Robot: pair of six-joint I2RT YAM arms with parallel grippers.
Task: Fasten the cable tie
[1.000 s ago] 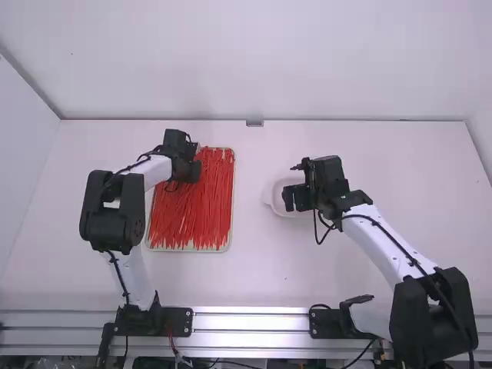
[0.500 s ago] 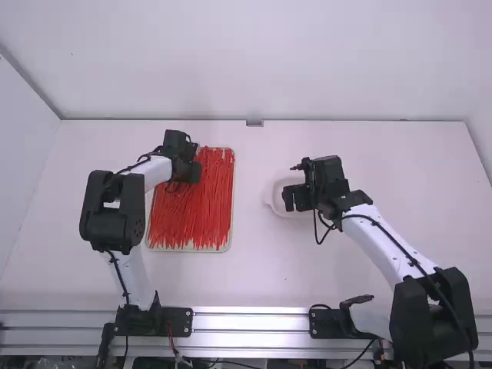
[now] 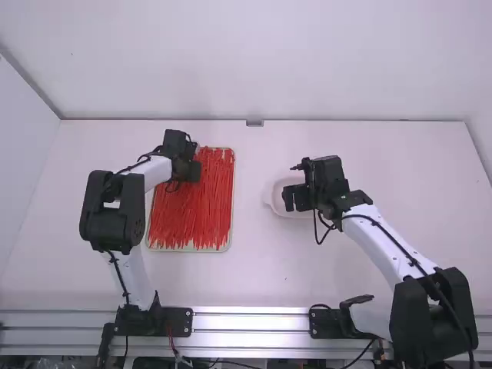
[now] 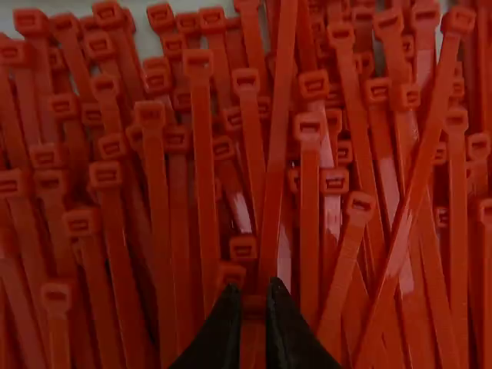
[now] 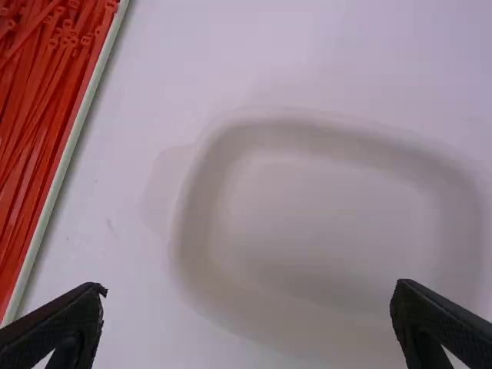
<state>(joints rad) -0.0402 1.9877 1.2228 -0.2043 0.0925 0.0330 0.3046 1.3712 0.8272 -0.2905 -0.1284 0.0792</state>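
Observation:
Several red cable ties [image 3: 196,204] lie heaped lengthwise on a pale tray [image 3: 188,249] left of the table's middle. My left gripper [image 3: 187,165] is down in the far left part of the heap. In the left wrist view its fingers [image 4: 223,330] are pressed together on one red tie [image 4: 273,192] that runs up between them, amid many tie heads. My right gripper [image 3: 296,196] hangs open over a small white dish [image 3: 275,201] right of the tray. The dish [image 5: 323,223] lies between the wide-spread fingertips of the right gripper [image 5: 246,290], with nothing held.
The tray's rim [image 5: 73,150] and some ties [image 5: 38,77] appear beside the dish in the right wrist view. White walls bound the table at the back and left. A metal rail runs along the front edge by the arm bases.

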